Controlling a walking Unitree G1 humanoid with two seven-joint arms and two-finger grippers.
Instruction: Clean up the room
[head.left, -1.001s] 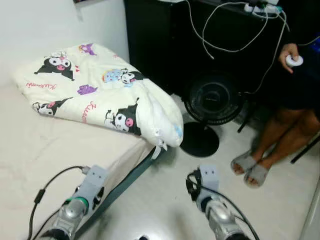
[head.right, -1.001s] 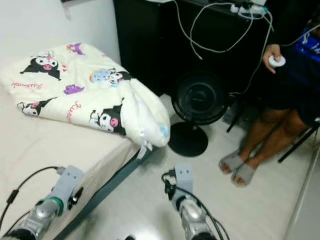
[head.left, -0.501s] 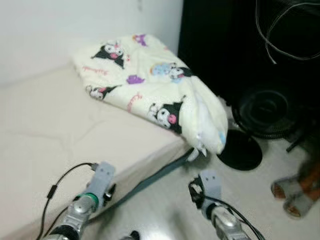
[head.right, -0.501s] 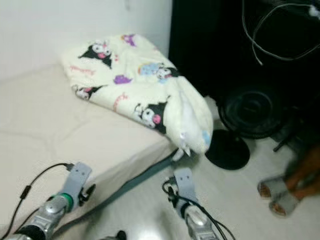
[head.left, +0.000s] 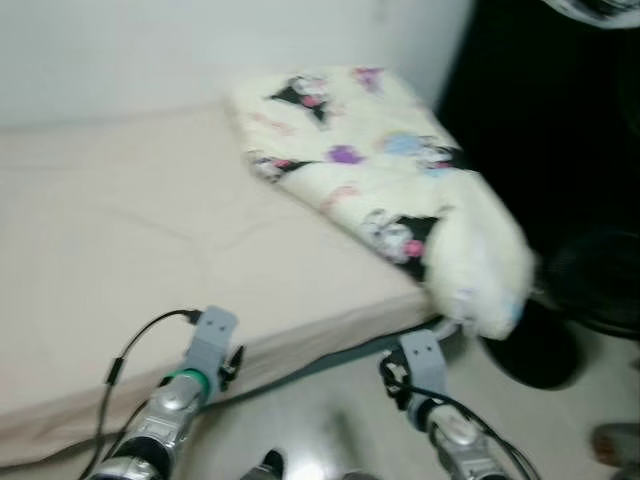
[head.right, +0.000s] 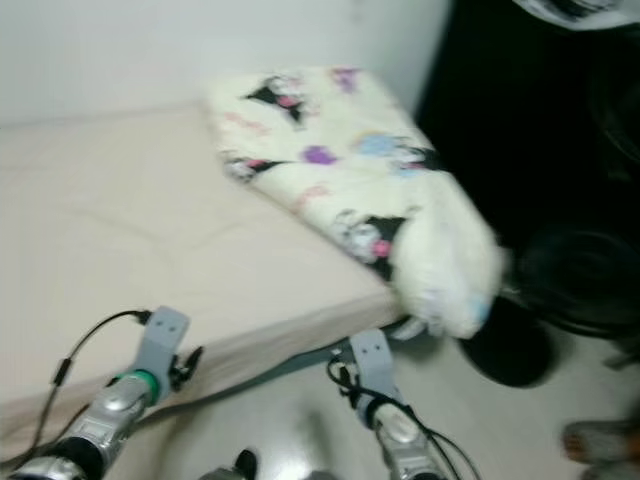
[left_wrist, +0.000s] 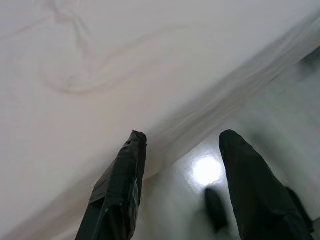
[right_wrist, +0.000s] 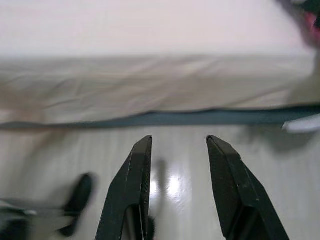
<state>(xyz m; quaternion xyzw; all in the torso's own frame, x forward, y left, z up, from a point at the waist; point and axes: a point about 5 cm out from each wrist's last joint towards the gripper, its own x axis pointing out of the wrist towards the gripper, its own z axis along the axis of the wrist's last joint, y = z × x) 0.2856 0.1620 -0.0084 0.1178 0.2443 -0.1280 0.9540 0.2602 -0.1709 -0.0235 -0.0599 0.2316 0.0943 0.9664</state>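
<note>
Right now I am facing the bed (head.left: 120, 240) with both arms held low in front of me and nothing in either tool. My left gripper (left_wrist: 182, 142) is hanging over the bed's near edge with its fingers spread apart, and my right gripper (right_wrist: 175, 142) is pointing down at the floor (right_wrist: 200, 200) just off that edge, fingers likewise parted and empty. The cartoon-print blanket (head.left: 390, 170) is lying folded at the bed's far right corner, its bulging end drooping over the side toward the black fan base (head.left: 535, 345).

I judge the blanket to be the thing to tidy, so I am wanting the picture steady before reaching; both head views are blurred. I should be turning further left and squaring up to the bed's long side first.

The head views are giving me the blanket and part of the mattress; the right wrist view is adding the dark frame strip (right_wrist: 210, 117) under the sheet.
</note>
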